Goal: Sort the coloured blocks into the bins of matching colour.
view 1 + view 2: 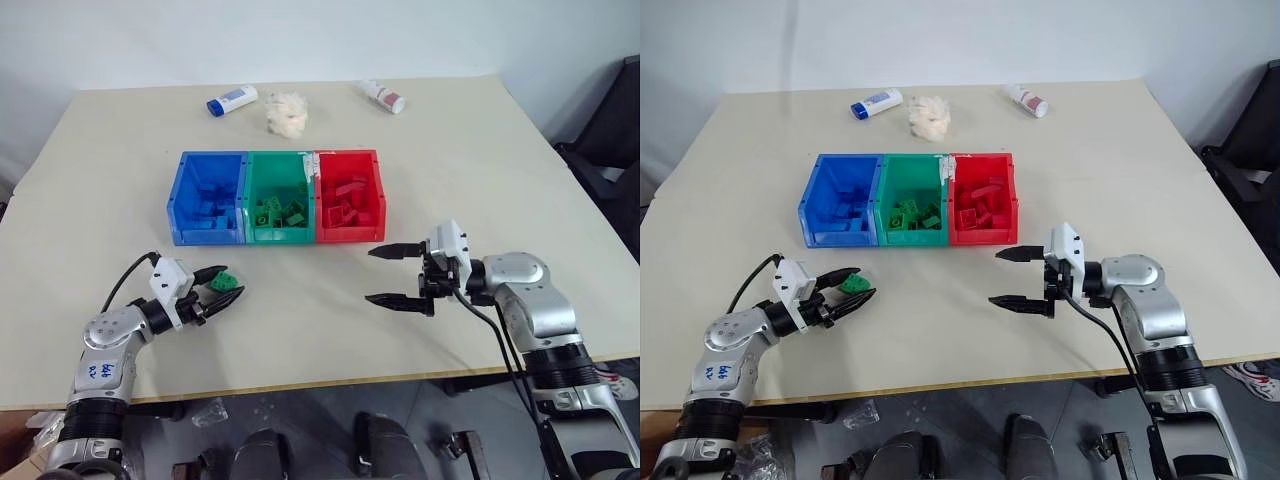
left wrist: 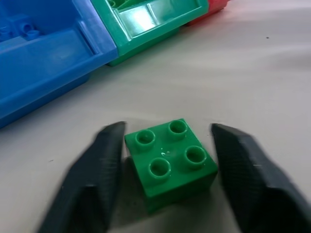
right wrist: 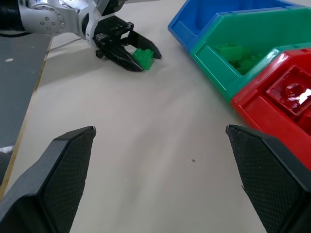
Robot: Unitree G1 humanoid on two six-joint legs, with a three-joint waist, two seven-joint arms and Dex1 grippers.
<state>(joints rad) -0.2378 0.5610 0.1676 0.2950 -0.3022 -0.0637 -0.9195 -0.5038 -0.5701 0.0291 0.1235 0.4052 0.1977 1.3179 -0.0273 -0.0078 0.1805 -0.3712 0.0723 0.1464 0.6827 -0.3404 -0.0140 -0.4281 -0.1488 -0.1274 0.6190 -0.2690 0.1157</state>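
Left gripper [image 1: 222,285] straddles 1 green block [image 1: 224,282] near filled bins [image 1: 276,236].

- Bins [image 1: 277,235]: three joined rectangular plastic tubs in one row at table centre, open tops up; blue at 9 o'clock, green in the middle, red at 3 o'clock.
- Blue bin [image 1: 183,200]: holds several blue studded blocks [image 1: 212,205], loosely piled.
- Green bin [image 1: 278,168]: holds green blocks [image 1: 280,210], gathered toward its 6 o'clock wall.
- Red bin [image 1: 375,195]: holds red blocks [image 1: 345,205], jumbled.
- Loose green block [image 2: 171,162]: square, four studs, studs up, on the table at 7 o'clock of the bins, well apart from them, between two black fingers.
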